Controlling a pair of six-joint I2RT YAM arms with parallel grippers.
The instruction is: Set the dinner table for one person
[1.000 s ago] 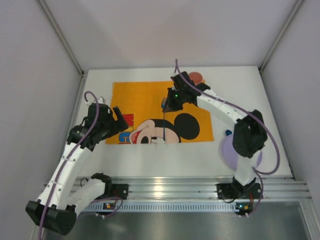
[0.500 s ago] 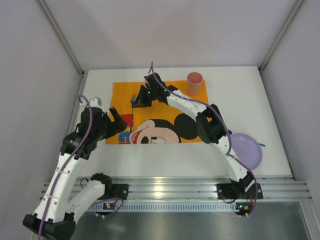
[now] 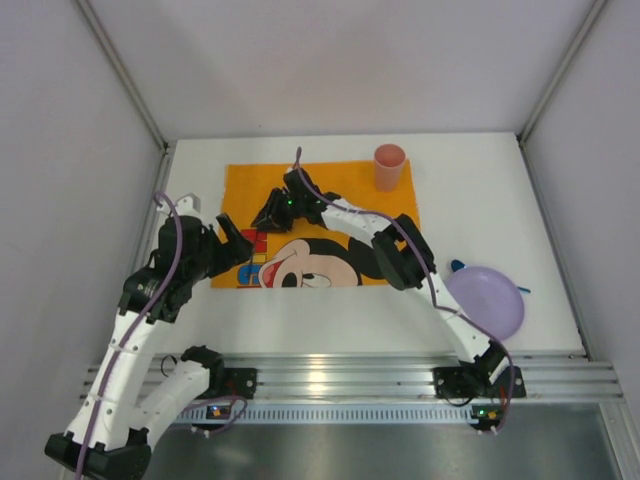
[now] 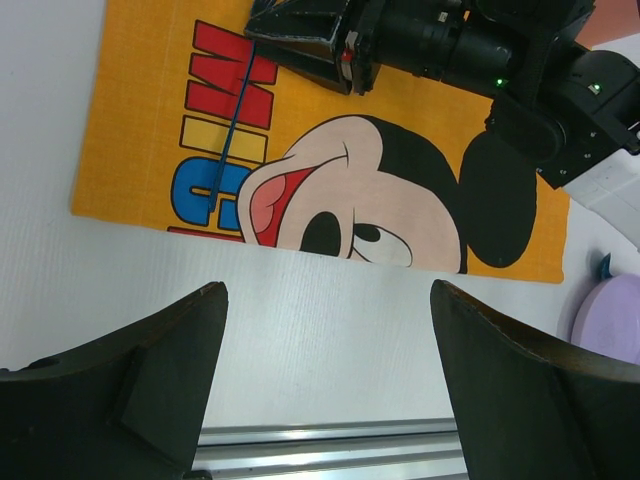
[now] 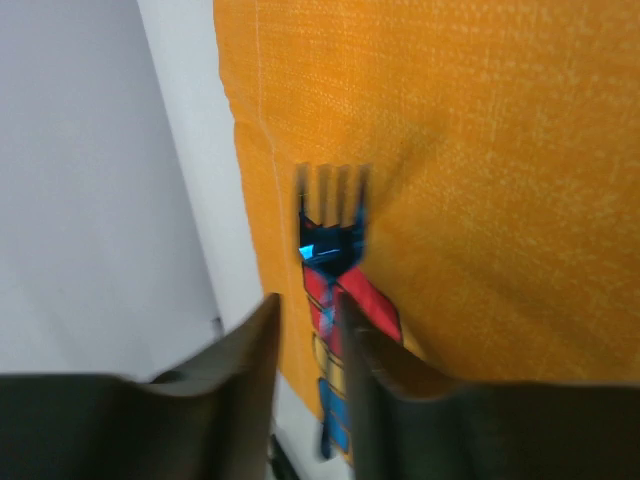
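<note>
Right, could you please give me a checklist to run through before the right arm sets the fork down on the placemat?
1. Grip: the right pincer is opening around the slim blue fork: ok.
2. Position: the fork is over the left part of the orange cloth placemat with a cartoon mouse print: ok.
3. Gap between the fork's tip and the mat: little or none.
4. The left pincer is open, by the mat's near-left corner and apart from the fork: ok.
5. Round lilac plate on the placemat: not ok; it lies on the white tabletop, right of the mat.
6. Pink cup upright at the mat's far right corner: ok.
</note>
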